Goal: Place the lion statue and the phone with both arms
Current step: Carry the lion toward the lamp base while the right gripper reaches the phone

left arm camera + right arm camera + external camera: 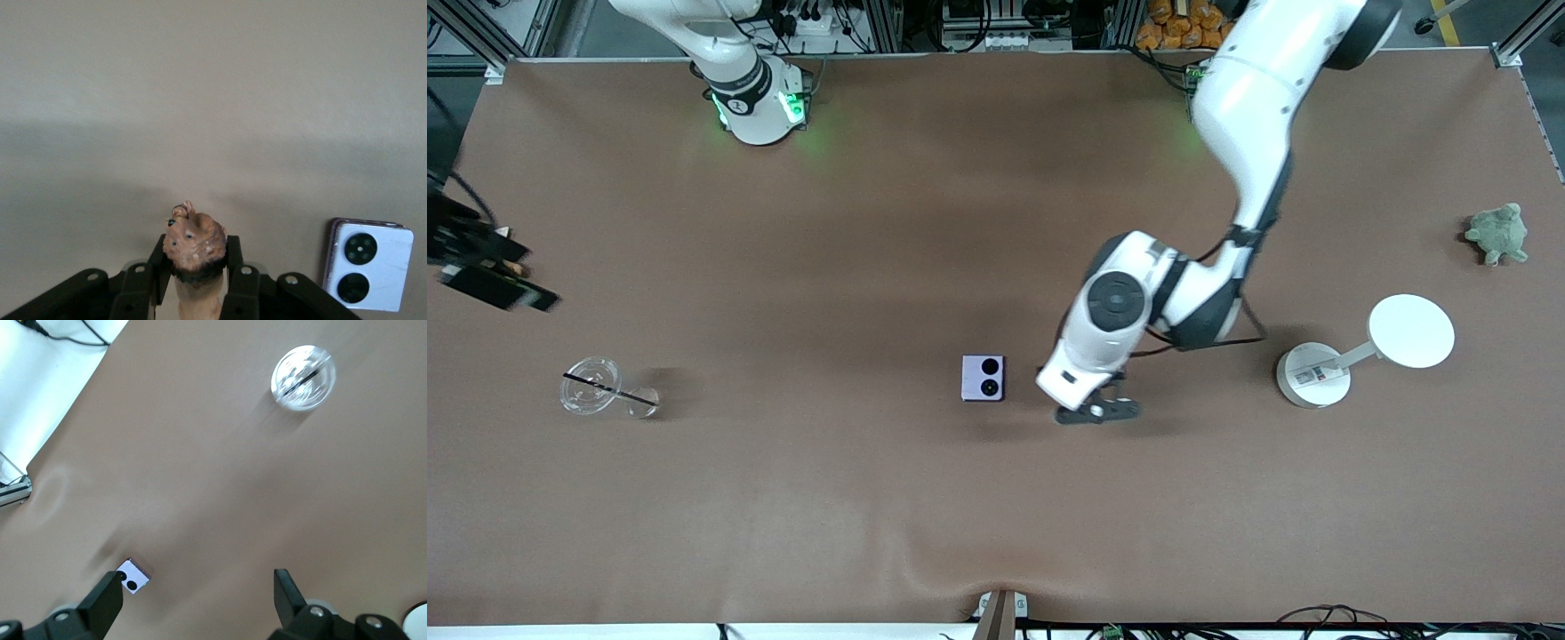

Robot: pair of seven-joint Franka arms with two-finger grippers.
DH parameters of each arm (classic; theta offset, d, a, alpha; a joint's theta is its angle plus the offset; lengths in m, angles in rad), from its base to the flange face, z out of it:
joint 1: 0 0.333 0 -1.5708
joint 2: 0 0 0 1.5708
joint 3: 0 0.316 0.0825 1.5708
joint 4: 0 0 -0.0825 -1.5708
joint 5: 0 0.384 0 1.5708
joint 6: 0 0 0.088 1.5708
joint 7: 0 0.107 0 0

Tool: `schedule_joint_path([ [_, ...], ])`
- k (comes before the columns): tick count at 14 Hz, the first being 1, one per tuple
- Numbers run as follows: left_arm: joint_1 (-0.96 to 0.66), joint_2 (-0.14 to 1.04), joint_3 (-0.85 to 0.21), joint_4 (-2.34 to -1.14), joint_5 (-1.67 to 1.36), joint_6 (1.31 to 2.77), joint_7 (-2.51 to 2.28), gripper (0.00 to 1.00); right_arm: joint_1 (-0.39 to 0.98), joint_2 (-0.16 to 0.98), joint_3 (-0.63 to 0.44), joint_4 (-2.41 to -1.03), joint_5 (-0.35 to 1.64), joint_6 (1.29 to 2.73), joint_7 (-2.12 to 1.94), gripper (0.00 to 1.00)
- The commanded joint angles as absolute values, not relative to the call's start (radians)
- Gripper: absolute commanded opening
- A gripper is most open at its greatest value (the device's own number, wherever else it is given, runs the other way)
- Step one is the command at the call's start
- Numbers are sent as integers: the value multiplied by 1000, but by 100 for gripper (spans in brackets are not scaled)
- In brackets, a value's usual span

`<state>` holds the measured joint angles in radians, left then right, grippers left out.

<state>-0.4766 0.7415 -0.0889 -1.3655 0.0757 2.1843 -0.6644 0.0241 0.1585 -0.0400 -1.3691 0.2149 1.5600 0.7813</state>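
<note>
My left gripper (1098, 411) is shut on the lion statue (195, 243), a small reddish-brown figurine whose head sticks out between the fingers. It is low over the table beside the phone (983, 378), toward the left arm's end. In the front view the lion is hidden under the hand. The phone is lavender-white with two black circles, lies flat, and shows in the left wrist view (368, 265) and the right wrist view (134, 577). My right gripper (503, 271) is open and empty, high over the right arm's end of the table; it also shows in the right wrist view (195, 577).
A clear plastic cup with a black straw (600, 388) stands upright toward the right arm's end; it also shows in the right wrist view (303, 377). A white stand with a round disc (1360, 351) and a green plush turtle (1498, 233) sit toward the left arm's end.
</note>
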Motion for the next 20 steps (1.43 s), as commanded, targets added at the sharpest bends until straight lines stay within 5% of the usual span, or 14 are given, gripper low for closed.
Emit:
schedule_joint_path([
  [1, -436, 660, -95, -1388, 97, 2105, -617, 0, 115, 222, -48, -1348, 206, 1578, 816, 100],
  [8, -312, 551, -103, -1491, 97, 1997, -462, 0, 454, 475, -48, -1351, -61, 1775, 790, 100],
  [13, -267, 496, -100, -1620, 194, 1999, -448, 0, 522, 560, -48, -1351, -117, 1839, 496, 100],
  [17, -200, 436, -104, -1828, 244, 2178, -449, 0, 561, 620, -44, -1361, -91, 1999, 439, 100],
  [20, -149, 396, -107, -1966, 244, 2353, -446, 0, 571, 707, -40, -1345, 134, 2106, 431, 100],
])
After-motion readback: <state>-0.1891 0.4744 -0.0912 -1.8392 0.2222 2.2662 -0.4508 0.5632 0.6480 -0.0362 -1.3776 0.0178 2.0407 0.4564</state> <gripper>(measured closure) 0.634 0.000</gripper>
